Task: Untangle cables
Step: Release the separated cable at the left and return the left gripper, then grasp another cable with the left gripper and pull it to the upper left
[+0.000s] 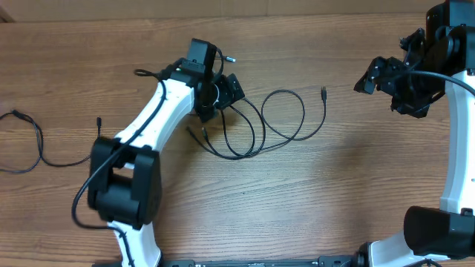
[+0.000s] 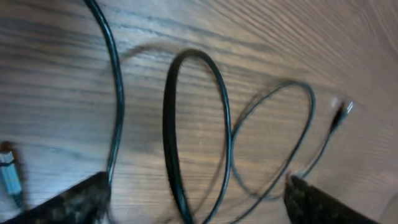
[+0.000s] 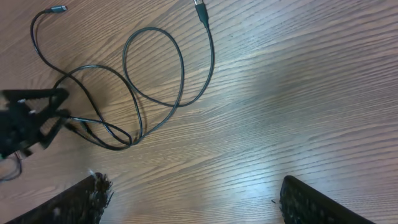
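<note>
Thin black cables [image 1: 256, 127] lie looped and crossed on the wooden table at centre, with a plug end [image 1: 324, 92] at the right. My left gripper [image 1: 225, 95] is open right over the left part of the tangle; in the left wrist view cable loops [image 2: 176, 137] run between its fingers [image 2: 196, 199]. A silver plug [image 2: 9, 174] shows at the far left there. My right gripper [image 1: 382, 78] is open and empty, raised at the far right, apart from the cables. The tangle shows in the right wrist view [image 3: 134, 93], with my right fingers [image 3: 193, 199] over bare wood.
A separate thin black cable [image 1: 33, 144] lies at the table's left edge. The table's far edge runs along the top of the overhead view. My left arm's white links [image 1: 141, 130] stretch across the left-centre.
</note>
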`<act>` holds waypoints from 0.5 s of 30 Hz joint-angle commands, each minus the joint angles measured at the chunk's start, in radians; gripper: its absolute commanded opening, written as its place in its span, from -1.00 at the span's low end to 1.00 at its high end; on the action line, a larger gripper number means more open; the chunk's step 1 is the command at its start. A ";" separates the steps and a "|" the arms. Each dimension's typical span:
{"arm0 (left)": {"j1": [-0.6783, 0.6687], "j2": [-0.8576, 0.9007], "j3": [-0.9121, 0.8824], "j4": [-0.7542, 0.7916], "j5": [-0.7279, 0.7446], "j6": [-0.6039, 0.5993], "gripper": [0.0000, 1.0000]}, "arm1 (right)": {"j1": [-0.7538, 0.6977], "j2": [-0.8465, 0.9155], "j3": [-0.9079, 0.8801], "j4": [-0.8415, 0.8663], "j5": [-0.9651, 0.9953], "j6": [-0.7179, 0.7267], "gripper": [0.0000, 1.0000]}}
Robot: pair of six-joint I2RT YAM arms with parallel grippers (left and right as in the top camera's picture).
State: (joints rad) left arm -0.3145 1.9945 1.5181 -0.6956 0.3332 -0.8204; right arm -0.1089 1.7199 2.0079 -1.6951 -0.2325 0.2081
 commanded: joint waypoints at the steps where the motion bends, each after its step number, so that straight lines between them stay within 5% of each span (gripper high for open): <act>1: -0.021 0.060 0.007 0.058 0.069 -0.074 0.21 | 0.001 -0.010 0.008 0.002 -0.008 -0.009 0.72; 2: -0.021 0.063 0.007 0.066 0.071 -0.074 -0.18 | 0.001 -0.010 0.008 0.002 -0.008 -0.009 0.72; 4: -0.021 0.066 0.007 0.077 0.071 -0.074 -0.65 | 0.001 -0.010 0.008 0.001 -0.008 -0.020 0.72; 6: -0.018 0.064 0.013 0.081 0.080 -0.068 -0.91 | 0.001 -0.010 0.008 0.001 -0.008 -0.028 0.71; 15: 0.034 0.038 0.195 -0.034 0.128 0.127 -0.92 | 0.001 -0.010 0.008 0.001 -0.005 -0.032 0.71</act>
State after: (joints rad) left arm -0.3115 2.0598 1.6043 -0.6975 0.4385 -0.8078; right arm -0.1089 1.7199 2.0079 -1.6955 -0.2325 0.1867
